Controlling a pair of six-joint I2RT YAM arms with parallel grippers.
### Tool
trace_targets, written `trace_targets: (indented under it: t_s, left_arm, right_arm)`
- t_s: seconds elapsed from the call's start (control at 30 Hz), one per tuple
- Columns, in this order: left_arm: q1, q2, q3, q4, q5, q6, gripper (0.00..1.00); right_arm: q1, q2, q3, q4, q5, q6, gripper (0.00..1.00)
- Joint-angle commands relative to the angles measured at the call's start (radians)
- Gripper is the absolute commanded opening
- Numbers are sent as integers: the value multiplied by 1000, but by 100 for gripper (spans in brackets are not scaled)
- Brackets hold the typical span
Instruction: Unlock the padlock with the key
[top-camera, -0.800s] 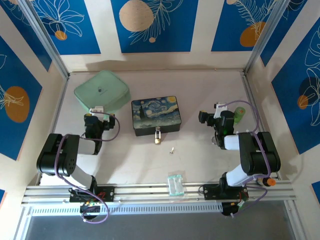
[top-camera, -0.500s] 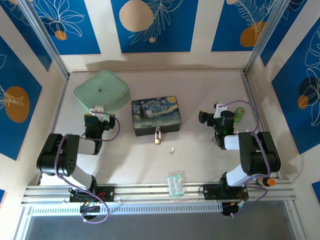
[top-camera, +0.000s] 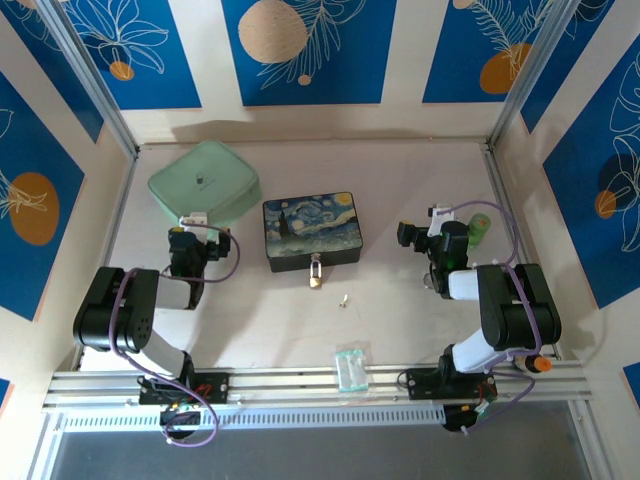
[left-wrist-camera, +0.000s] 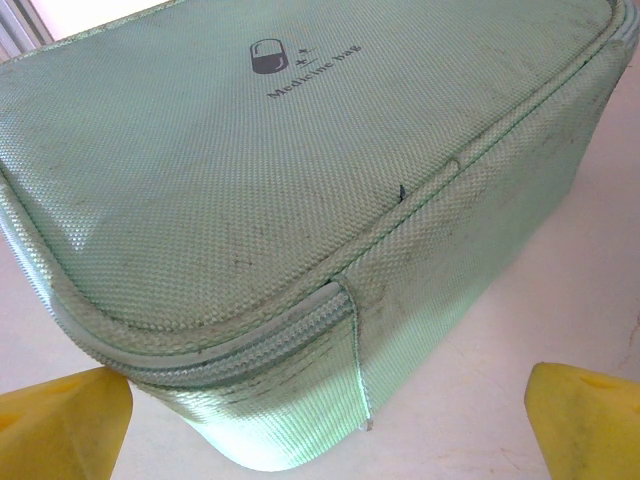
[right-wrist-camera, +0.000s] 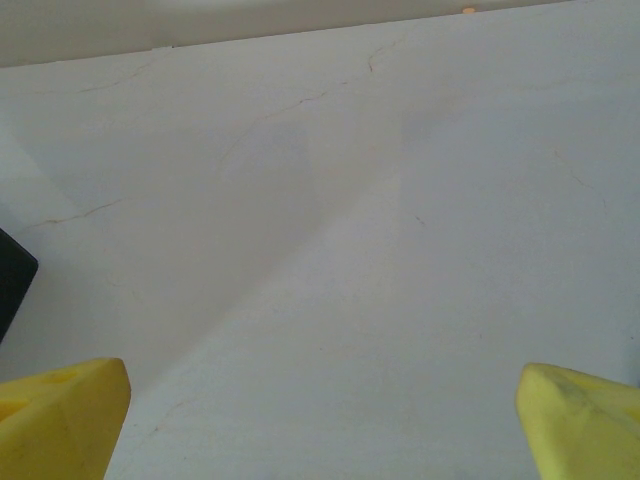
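Observation:
The padlock (top-camera: 315, 273), brass with a silver shackle, hangs at the front edge of a starry-night painted tin (top-camera: 311, 231) in the middle of the table. The tiny silvery key (top-camera: 344, 299) lies loose on the table a little to the right and nearer than the padlock. My left gripper (top-camera: 191, 226) rests low at the left, well apart from both, open, its yellow fingertips (left-wrist-camera: 62, 425) spread before a mint-green bag (left-wrist-camera: 290, 180). My right gripper (top-camera: 432, 232) sits at the right, open, yellow fingertips (right-wrist-camera: 580, 420) wide over bare table.
The mint-green medicine bag (top-camera: 204, 183) lies at the back left, just beyond the left gripper. A small clear plastic packet (top-camera: 351, 368) lies near the front rail. A green object (top-camera: 481, 230) stands by the right arm. Walls enclose the table on three sides.

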Motion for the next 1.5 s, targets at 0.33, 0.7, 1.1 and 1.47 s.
trace_targets:
  t_s: [0.33, 0.7, 1.1, 1.47]
  left_arm:
    - [-3, 4, 13, 16, 33, 11, 100]
    - [-7, -218, 8, -153, -3, 10, 100]
    - [-7, -664, -14, -428, -3, -699, 100]
    - [-10, -724, -164, -320, 229, -1093, 100]
  right_arm:
    - [-9, -10, 11, 17, -25, -17, 99]
    - [-13, -216, 61, -231, -16, 2, 99]
    - [-94, -462, 281, -944, -41, 634, 99]
    - [-70, -527, 299, -1059, -415, 583, 88]
